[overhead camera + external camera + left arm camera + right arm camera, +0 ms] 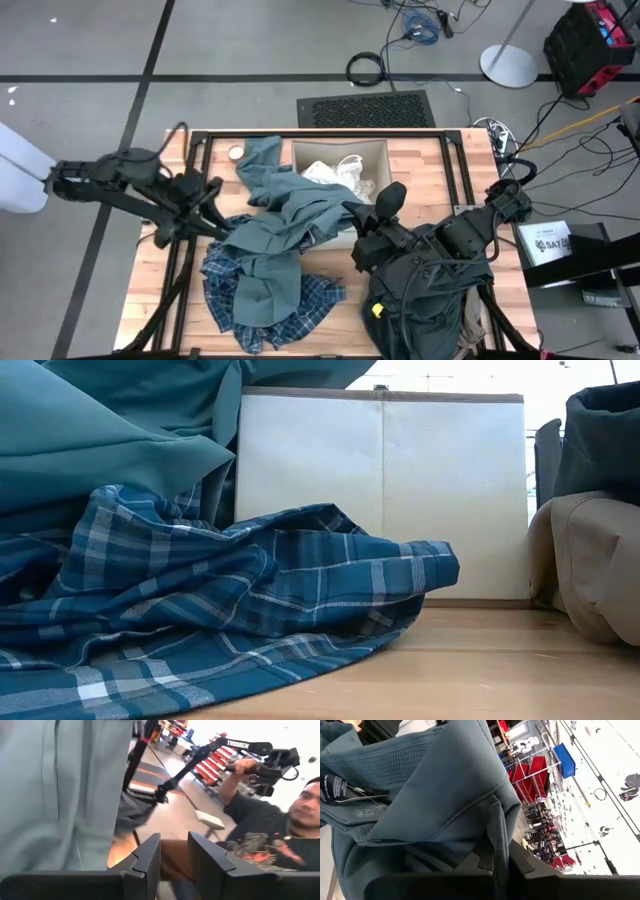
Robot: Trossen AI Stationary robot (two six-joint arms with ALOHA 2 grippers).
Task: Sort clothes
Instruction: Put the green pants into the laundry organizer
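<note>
A: What do we have on the wooden table (pixel 150 300), starting with the biggest piece?

B: We see the teal-green garment (pixel 285 225) spread from the back left of the table across its middle, its upper part held up in the air above the front left of the beige fabric box (pixel 375 155). Under it, toward the front left, lies the blue-and-white plaid garment (pixel 255 310); in the low view its folds rest flat on the wood just in front of the box.

A: And on the right?

B: The dark grey-green garment (pixel 430 300) is heaped at the front right, with the khaki tan garment (pixel 590 560) showing beneath it in the low view. The white garment (pixel 335 175) sits inside the box.

A: How do we read the grippers?

B: Our right gripper (pixel 502 855) is clenched on a fold of the teal-green garment near the table's middle. Our left gripper (pixel 174 855) hangs at the garment's left edge, fingers parted with nothing between them, the cloth just beside one finger.

A: Anyone behind?

B: A person (pixel 260 840) sits beyond the table.
</note>
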